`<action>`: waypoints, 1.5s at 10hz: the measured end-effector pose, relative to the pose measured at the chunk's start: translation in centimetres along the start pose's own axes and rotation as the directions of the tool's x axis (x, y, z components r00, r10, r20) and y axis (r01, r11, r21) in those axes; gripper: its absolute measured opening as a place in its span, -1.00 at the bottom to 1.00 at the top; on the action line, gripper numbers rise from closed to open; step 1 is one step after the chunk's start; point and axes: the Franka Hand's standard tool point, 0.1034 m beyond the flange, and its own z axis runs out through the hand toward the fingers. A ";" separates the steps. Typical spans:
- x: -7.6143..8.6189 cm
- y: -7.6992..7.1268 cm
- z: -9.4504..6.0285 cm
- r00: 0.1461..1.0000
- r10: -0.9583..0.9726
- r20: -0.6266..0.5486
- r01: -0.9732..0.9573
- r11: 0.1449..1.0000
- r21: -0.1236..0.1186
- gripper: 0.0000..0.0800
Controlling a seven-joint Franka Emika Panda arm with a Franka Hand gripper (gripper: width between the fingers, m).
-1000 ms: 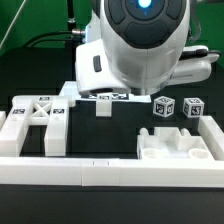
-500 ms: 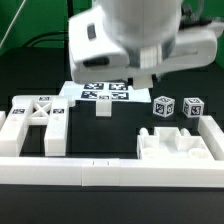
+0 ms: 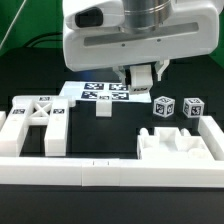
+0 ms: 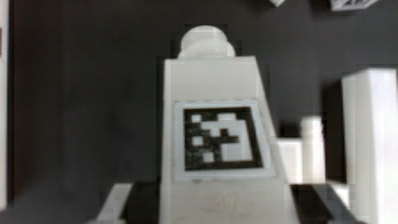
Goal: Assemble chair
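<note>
One blocky, peg-tipped, tagged white plastic leg (image 4: 217,90) in the grip of the claw (image 3: 143,80).

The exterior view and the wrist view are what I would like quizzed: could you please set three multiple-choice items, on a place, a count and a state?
1. Where does the X-braced panel lie in the exterior view?
A. at the left
B. at the right
C. in the middle

2. How many tagged blocks stand at the exterior view's right of the marker board?
A. one
B. two
C. four

3. What is the end effector doing?
A. hanging open, empty
B. gripping a white tagged part
C. pressing the panel

Answers:
1 A, it sits by the left rail.
2 B, two stand side by side.
3 B, the wrist view shows the part between the fingers.
</note>
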 end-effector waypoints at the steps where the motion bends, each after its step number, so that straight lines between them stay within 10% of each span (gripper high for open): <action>1: 0.1 0.2 -0.3 0.998 0.000 -0.062 0.000 1.000 -0.007 -0.28; 4: 3.3 -2.0 -2.3 0.960 -0.024 -0.278 0.014 0.999 -0.039 -0.28; 9: 4.6 -1.3 -2.2 0.827 -0.041 -0.560 -0.003 0.997 -0.078 -0.28; 12: 5.3 -6.6 -2.2 0.785 0.013 -0.620 -0.034 0.999 -0.022 -0.28; 15: 5.4 -5.8 -2.3 0.785 -0.021 -0.619 -0.011 0.999 -0.048 -0.28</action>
